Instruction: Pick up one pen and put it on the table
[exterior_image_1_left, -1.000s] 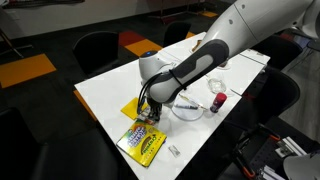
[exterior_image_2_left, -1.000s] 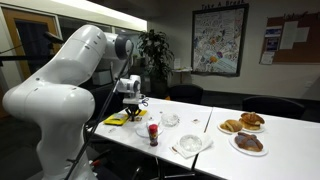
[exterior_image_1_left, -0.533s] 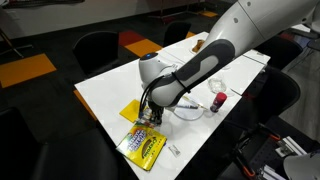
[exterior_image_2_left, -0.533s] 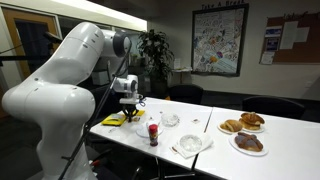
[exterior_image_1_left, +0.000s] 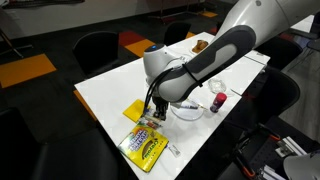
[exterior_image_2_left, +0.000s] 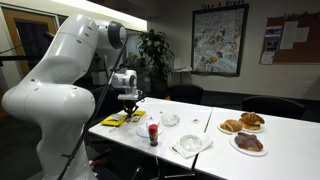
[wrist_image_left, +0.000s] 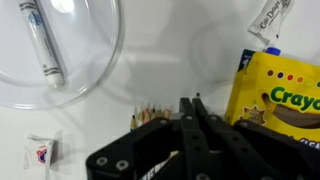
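Task not yet completed: no pen is seen lifted clear or laid apart on the worktop (exterior_image_1_left: 105, 90). The tool (wrist_image_left: 192, 102) hangs low over the clutter at the worktop's edge, seen in both exterior views (exterior_image_1_left: 155, 116) (exterior_image_2_left: 130, 103). In the wrist view its fingers stand almost together, with a slight gap; most likely a pen is nipped there. The bundle of coloured pencils (wrist_image_left: 150, 112) lies just beside the fingers, points fanned out from behind the tool body. A white marker (wrist_image_left: 42, 45) rests in a clear dish (wrist_image_left: 90, 50) well beyond the tool. The crayon box (wrist_image_left: 285, 95) sits near its other side. Remaining, by judgement: carry the pen, set down
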